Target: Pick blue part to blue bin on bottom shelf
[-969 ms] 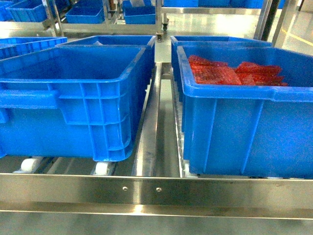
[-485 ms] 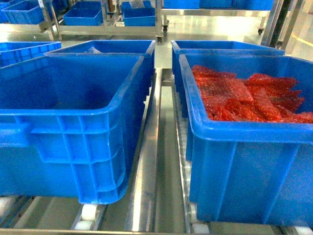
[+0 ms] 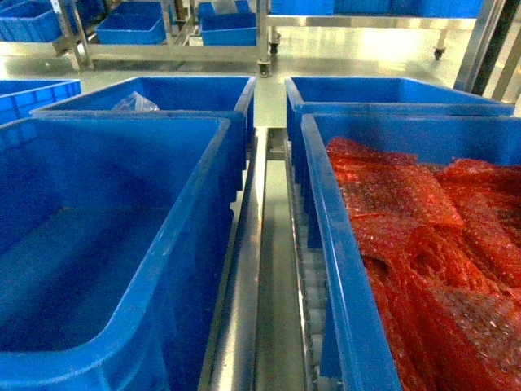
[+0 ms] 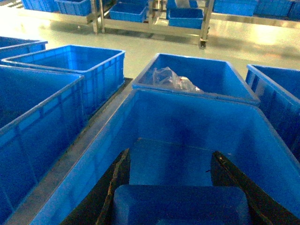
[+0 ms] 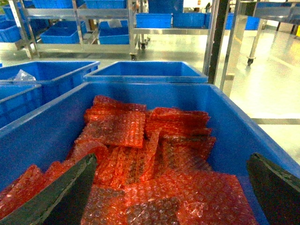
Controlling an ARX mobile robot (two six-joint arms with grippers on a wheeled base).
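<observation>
In the left wrist view my left gripper (image 4: 170, 153) is shut on the blue part (image 4: 180, 205), a rounded blue block held between the two dark fingers (image 4: 115, 187). It hangs over the empty blue bin (image 4: 197, 122), which is the near left bin (image 3: 98, 269) in the head view. That bin stands on the bottom shelf (image 3: 244, 309), steel rails with roller tracks. My right gripper (image 5: 171, 159) is open above a blue bin of red bubble-wrap bags (image 5: 140, 154). Neither gripper shows in the head view.
The red-bag bin (image 3: 366, 244) sits right of the empty one, across a steel rail. Two more blue bins stand behind; the left one holds a clear plastic bag (image 3: 134, 102). Other bins lie further left (image 4: 70, 70). Steel racks with blue bins (image 3: 228, 28) stand across the floor.
The head view has moved forward and up over the bins. The shelf's front steel rail has left the view, and I now look down into both near bins.
</observation>
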